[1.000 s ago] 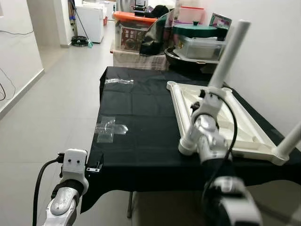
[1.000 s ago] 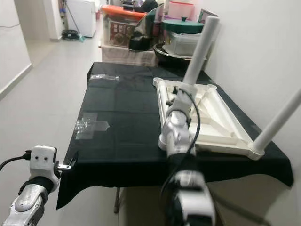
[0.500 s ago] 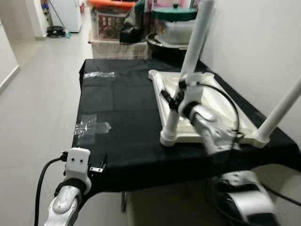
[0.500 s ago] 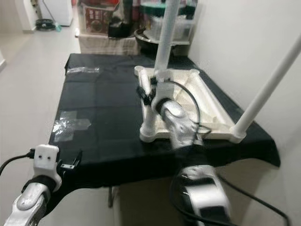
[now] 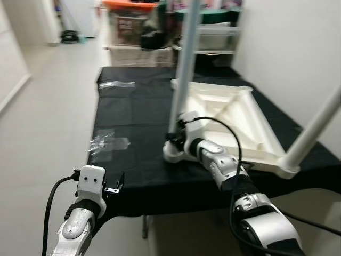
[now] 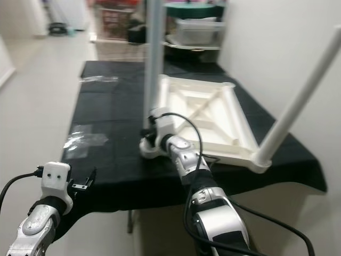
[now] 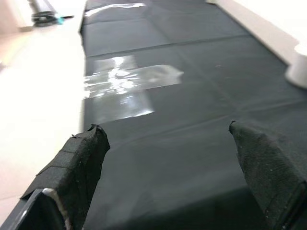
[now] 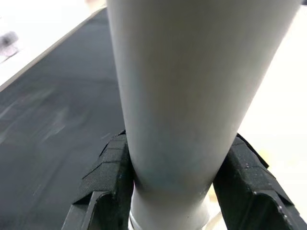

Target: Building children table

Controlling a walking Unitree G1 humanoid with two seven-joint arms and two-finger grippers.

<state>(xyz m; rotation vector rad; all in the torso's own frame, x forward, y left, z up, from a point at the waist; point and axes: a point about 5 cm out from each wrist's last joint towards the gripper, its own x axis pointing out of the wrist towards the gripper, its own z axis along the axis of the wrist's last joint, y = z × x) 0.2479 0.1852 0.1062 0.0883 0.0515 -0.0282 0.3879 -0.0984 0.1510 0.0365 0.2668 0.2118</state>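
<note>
Looks like leg-fitting time: right gripper (image 8: 168,191) clamped round the white leg (image 5: 183,74) at the upturned tabletop's (image 5: 234,125) near corner, left gripper (image 7: 182,167) wide open over the surface's (image 5: 133,122) front edge, so next it probably needs seating firmly.

Matt black cloth (image 5: 138,114) covering the tabletop; glossy clear tape (image 7: 125,79) near its left edge; smooth white plastic leg (image 8: 192,86); fingers (image 8: 108,167) cloth-padded, rough.

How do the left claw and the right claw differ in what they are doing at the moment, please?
The right claw is shut on a white table leg near its socket; the left claw is open, holding nothing. The right reaches over the black tablecloth; the left sits at its near edge. Both have black padded fingers.
</note>
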